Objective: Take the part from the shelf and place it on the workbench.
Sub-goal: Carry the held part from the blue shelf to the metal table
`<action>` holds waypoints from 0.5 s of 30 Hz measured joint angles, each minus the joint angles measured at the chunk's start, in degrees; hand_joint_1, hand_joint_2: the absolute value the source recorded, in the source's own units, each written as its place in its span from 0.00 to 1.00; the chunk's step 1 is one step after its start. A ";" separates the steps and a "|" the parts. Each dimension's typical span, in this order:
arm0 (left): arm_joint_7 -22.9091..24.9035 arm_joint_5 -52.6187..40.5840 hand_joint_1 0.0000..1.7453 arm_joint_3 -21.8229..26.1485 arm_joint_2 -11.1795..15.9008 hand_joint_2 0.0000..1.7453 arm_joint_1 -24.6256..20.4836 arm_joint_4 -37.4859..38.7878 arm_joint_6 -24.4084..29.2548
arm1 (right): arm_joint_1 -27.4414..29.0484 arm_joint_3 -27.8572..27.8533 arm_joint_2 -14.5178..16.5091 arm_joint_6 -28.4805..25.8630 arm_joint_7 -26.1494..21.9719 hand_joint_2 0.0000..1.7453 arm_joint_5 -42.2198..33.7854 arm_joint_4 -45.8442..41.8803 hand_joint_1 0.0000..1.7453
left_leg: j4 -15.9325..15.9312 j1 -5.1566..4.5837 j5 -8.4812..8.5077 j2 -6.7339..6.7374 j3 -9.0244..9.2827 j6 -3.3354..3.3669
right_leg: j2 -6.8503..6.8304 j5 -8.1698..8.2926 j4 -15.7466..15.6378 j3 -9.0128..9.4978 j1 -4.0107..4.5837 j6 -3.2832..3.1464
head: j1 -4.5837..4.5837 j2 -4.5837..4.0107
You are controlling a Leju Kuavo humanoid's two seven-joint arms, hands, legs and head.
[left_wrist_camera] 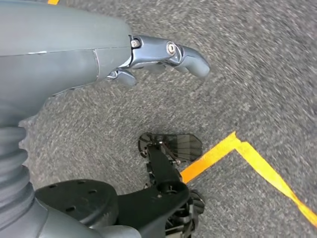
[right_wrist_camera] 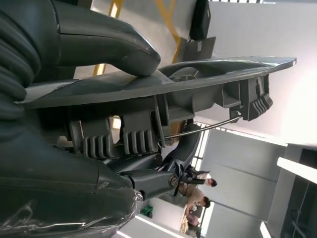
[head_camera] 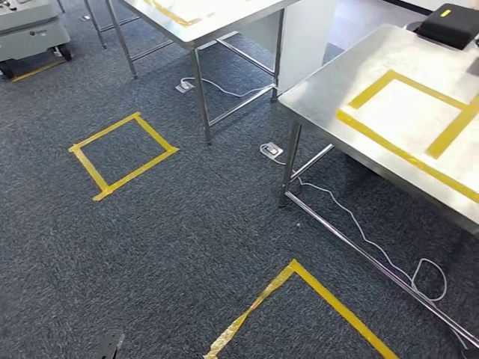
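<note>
Overhead, the head view looks down on dark grey carpet (head_camera: 186, 224) marked with yellow tape squares: one whole square (head_camera: 123, 155) at about ten o'clock and the corner of a second (head_camera: 293, 310) at six o'clock. A steel workbench (head_camera: 350, 82) fills the two-to-three o'clock side, its top carrying a yellow tape frame (head_camera: 408, 123), with a black device (head_camera: 454, 25) bearing a small yellow label at the far one o'clock corner; whatever is written on that label is too small to read. A second steel table (head_camera: 194, 30) stands at twelve o'clock, a white cable (head_camera: 367, 239) trails under the workbench, and a grey wheeled unit (head_camera: 31, 34) sits at eleven o'clock. Next, the left wrist view shows the left hand (left_wrist_camera: 112, 59) hanging over the carpet with its fingers (left_wrist_camera: 186, 57) stretched out and nothing in them, above an orange-yellow tape line (left_wrist_camera: 239, 153) on the floor. Finally, the right wrist view shows the right hand (right_wrist_camera: 85, 114) grasping the part (right_wrist_camera: 179, 84), a long dark grey plastic moulding with ribbed clips and a thin metal rod along it, the thumb (right_wrist_camera: 112, 44) pressed on one face and the fingers under the other. Beyond it, two people (right_wrist_camera: 196, 191) are in the distant background. No readable writing appears on the part.
</note>
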 joint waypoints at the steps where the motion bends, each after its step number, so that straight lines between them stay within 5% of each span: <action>1: -0.01 -0.02 0.00 0.00 0.02 1.00 -0.06 0.00 0.01 | -0.01 -0.11 0.00 -0.03 -0.02 1.00 0.02 0.28 1.00 | 0.07 -0.09 -0.08 0.49 0.08 -0.20 | 0.72 0.12 0.05 -0.06 0.08 -0.56 | -0.03 0.00; 2: -0.02 -0.03 0.00 0.00 0.02 1.00 -0.13 0.00 0.01 | 0.01 -0.28 -0.01 -0.04 -0.03 1.00 0.04 0.50 1.00 | 0.01 -0.04 -0.17 0.93 0.18 -0.41 | 1.42 0.14 0.15 -0.21 0.10 -1.00 | -0.07 0.00; 4: -0.17 -0.08 0.00 0.00 -0.01 1.00 -0.31 0.00 -0.01 | 0.01 -0.61 -0.02 -0.04 -0.03 1.00 0.11 0.75 1.00 | 1.20 0.24 -1.32 -0.64 -0.22 -1.00 | 2.61 0.24 0.12 -0.33 -0.01 -1.67 | -0.09 0.01; 6: -0.44 -0.27 0.00 -0.01 -0.10 1.00 -0.37 0.00 -0.03 | -0.30 -0.79 -0.04 -0.04 -0.02 1.00 0.26 0.86 1.00 | 6.69 0.53 -4.44 -3.82 -2.82 -1.42 | 3.72 0.34 0.05 -0.37 -0.15 -2.20 | -0.21 0.01; 8: -0.60 -0.45 0.00 -0.01 -0.16 1.00 -0.21 0.00 -0.05 | -0.55 -0.84 -0.08 -0.03 -0.01 1.00 0.36 1.10 1.00 | 14.26 0.60 -7.30 -5.18 -6.85 -1.42 | 5.08 0.38 0.05 -0.47 -0.13 -2.43 | -0.28 0.00; 9: -0.64 -0.50 0.00 -0.01 -0.17 1.00 -0.11 0.00 -0.06 | -0.57 -0.89 -0.10 -0.04 -0.01 1.00 0.37 1.24 1.00 | 16.27 0.60 -7.39 -5.41 -8.12 -1.31 | 5.88 0.40 0.05 -0.48 -0.10 -2.46 | -0.29 0.00; 11: -0.71 -0.49 0.00 0.00 -0.16 1.00 0.01 0.00 -0.06 | -0.57 -1.02 -0.13 -0.04 -0.01 1.00 0.39 1.48 1.00 | 14.08 0.60 -4.41 -5.99 -7.63 -0.90 | 7.53 0.46 0.05 -0.46 -0.10 -2.41 | -0.28 0.00; 13: -0.75 -0.49 0.00 0.00 -0.13 1.00 -0.01 0.00 -0.06 | -0.63 -1.10 -0.15 -0.04 -0.01 1.00 0.40 1.66 1.00 | 6.78 0.66 -0.38 -8.51 -4.39 -0.39 | 9.07 0.58 0.13 -0.55 -0.18 -2.14 | -0.28 0.00; 15: -0.79 -0.49 0.00 0.00 -0.10 1.00 -0.05 0.00 -0.06 | -0.74 -1.13 -0.21 -0.05 -0.02 1.00 0.43 1.83 1.00 | 1.78 0.77 1.02 -10.76 -2.13 -0.36 | 10.56 0.82 0.15 -0.99 -0.34 -1.57 | -0.26 0.01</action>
